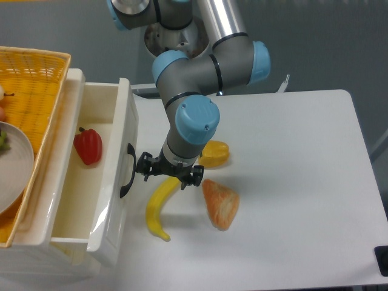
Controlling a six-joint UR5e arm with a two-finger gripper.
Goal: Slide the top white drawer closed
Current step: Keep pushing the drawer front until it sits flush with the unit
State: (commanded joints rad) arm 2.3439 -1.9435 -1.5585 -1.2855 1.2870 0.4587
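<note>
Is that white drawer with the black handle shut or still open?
Open. The top white drawer sticks out from the cabinet, and a red pepper shows inside.

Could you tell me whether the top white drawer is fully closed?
No, the top white drawer stands partly open, with a red pepper visible inside.

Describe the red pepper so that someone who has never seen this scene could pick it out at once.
Start at the top white drawer standing open at the left of the table, beside the yellow wicker basket. The red pepper lies inside it, near the back. It is the only red item, and the only food in the drawer; the banana and other foods lie out on the table.
</note>
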